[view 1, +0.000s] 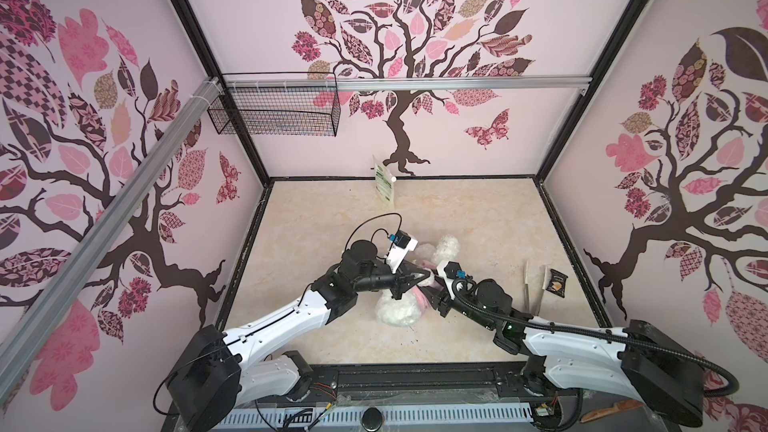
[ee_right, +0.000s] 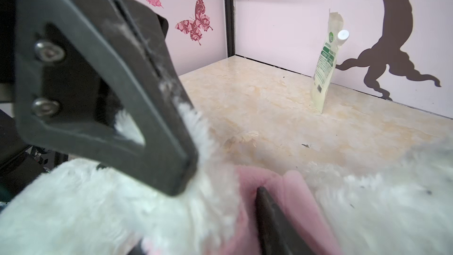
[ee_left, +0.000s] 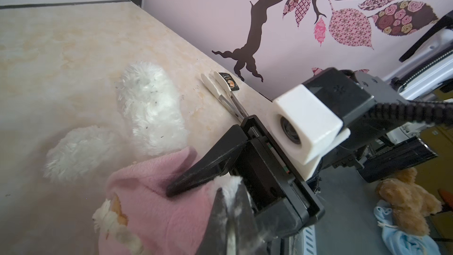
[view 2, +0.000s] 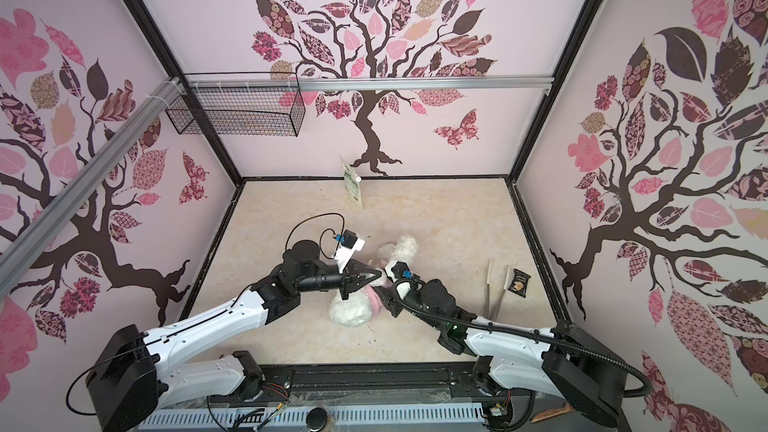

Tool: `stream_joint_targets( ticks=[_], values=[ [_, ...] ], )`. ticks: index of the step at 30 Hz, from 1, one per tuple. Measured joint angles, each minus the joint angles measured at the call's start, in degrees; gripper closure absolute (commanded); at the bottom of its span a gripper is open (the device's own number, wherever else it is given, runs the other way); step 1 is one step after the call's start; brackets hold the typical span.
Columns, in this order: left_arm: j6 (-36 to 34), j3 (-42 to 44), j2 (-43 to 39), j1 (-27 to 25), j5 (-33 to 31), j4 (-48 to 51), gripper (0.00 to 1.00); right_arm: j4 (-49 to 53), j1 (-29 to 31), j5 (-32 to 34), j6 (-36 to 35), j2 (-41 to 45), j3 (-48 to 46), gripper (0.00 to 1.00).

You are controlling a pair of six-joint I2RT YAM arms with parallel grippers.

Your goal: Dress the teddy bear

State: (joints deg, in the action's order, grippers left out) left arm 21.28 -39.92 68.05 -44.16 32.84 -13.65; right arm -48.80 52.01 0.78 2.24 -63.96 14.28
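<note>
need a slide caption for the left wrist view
Left gripper shut on the teddy bear's white fur beside the pink top, right gripper reaching in opposite.

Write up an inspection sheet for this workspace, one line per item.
Surface: pale marbled tabletop, a few dark specks.
Job's things: white teddy bear lying mid-table, pink top partly on it.
Clutter: pouch standing at the back wall; tongs and a dark packet on the right.
Grippers: left gripper shut on white fur; right gripper partly open at the pink top.
Cables: black loop over the left wrist, ribbed hose along the right arm.
Surroundings: tree-patterned walls, wire basket on the rail.
</note>
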Motion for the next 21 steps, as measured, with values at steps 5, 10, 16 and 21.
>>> stream_joint_targets(
  ticks=[5,10,16,21],
  values=[
    [6.6,0.0,-0.33,2.27,3.13,-4.11,1.0,-1.62,-0.02,0.52,1.51,0.48,0.31,0.45],
    [8.52,0.0,-0.76,4.74,4.57,-4.85,1.0,-1.6,-0.04,0.79,3.08,2.1,0.07,0.4],
    [3.69,0.0,-0.44,4.85,0.79,-2.86,1.0,2.6,-0.35,1.38,3.98,5.29,-0.85,0.22],
    [-2.47,0.0,1.84,4.57,-7.28,-2.29,1.0,9.64,-0.46,2.49,3.02,8.44,-0.42,0.12]
  ],
)
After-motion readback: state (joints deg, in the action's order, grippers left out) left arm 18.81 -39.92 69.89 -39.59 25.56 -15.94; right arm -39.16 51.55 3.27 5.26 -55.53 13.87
